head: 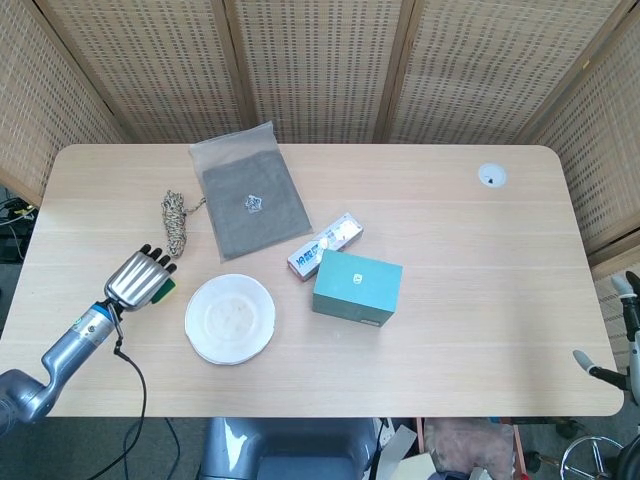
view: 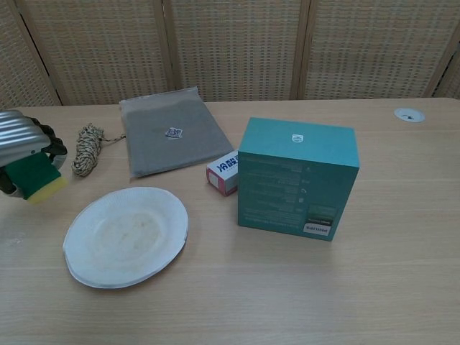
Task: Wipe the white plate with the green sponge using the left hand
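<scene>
Looking down from the head view, the left hand, ribbed silver metal across its back with dark fingers pointing up and away, hovers over the pale wood-grain table left of the white plate. It grips the green sponge, of which only a small dark-green corner shows under the hand's right edge; its long axis cannot be told from here. The plate is round, shallow and matte, with nothing in it. Above the hand lies a coiled rope bundle of speckled cord, its long axis running up and down. Beside that sits a flat grey fabric pouch in a clear sleeve. A slim white toothpaste box lies diagonally, touching or just beside the teal cardboard box. A round white grommet is set in the far right of the tabletop.

From the chest view, the left hand sits at the left edge, its metal back cropped, clasping the sponge: a soft block, green on top with a yellow layer beneath, tilted down toward the left, apart from the plate and seemingly raised off the table. The plate's surface looks faintly mottled. The teal box stands upright, with the toothpaste box at its left side.

The right hand shows only at the far right edge of the head view.
</scene>
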`<state>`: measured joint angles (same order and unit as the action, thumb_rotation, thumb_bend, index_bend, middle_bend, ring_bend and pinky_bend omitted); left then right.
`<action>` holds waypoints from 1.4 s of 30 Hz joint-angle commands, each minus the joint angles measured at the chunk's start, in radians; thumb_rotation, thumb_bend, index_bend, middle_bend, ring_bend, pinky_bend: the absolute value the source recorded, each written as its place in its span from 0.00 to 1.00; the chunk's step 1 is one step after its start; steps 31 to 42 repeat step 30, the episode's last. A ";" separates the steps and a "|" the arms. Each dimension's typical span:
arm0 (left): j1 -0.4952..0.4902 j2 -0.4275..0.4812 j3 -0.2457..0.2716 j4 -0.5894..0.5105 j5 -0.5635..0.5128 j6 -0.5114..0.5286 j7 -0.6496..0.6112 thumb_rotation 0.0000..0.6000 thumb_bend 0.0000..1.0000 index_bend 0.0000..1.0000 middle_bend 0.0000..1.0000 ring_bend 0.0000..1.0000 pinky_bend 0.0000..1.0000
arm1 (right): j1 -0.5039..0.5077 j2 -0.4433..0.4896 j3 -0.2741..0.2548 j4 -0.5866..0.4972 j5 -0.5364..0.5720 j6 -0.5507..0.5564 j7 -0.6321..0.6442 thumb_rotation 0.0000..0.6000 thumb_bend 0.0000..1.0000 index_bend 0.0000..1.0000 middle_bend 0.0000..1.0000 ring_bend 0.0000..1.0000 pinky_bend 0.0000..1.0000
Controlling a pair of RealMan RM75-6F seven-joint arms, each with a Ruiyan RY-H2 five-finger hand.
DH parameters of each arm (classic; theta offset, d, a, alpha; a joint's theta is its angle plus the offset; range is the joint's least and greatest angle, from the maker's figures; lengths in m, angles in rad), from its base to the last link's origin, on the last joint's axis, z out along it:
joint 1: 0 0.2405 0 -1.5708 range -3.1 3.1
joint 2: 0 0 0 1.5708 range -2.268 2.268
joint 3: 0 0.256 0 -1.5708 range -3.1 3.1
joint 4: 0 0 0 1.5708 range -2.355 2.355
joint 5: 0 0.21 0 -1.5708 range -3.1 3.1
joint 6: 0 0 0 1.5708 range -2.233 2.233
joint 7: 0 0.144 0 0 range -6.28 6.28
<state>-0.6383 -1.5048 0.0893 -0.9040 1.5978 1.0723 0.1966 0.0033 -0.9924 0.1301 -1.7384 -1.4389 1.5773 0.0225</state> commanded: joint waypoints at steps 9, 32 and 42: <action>0.054 0.035 -0.069 -0.153 -0.198 -0.131 0.073 1.00 0.00 0.04 0.11 0.14 0.13 | -0.005 0.005 -0.003 -0.004 -0.011 0.010 0.009 1.00 0.00 0.00 0.00 0.00 0.00; 0.392 0.284 -0.131 -0.757 -0.275 0.393 0.026 1.00 0.00 0.00 0.00 0.00 0.00 | -0.028 0.005 -0.009 0.016 -0.064 0.072 0.051 1.00 0.00 0.00 0.00 0.00 0.00; 0.392 0.284 -0.131 -0.757 -0.275 0.393 0.026 1.00 0.00 0.00 0.00 0.00 0.00 | -0.028 0.005 -0.009 0.016 -0.064 0.072 0.051 1.00 0.00 0.00 0.00 0.00 0.00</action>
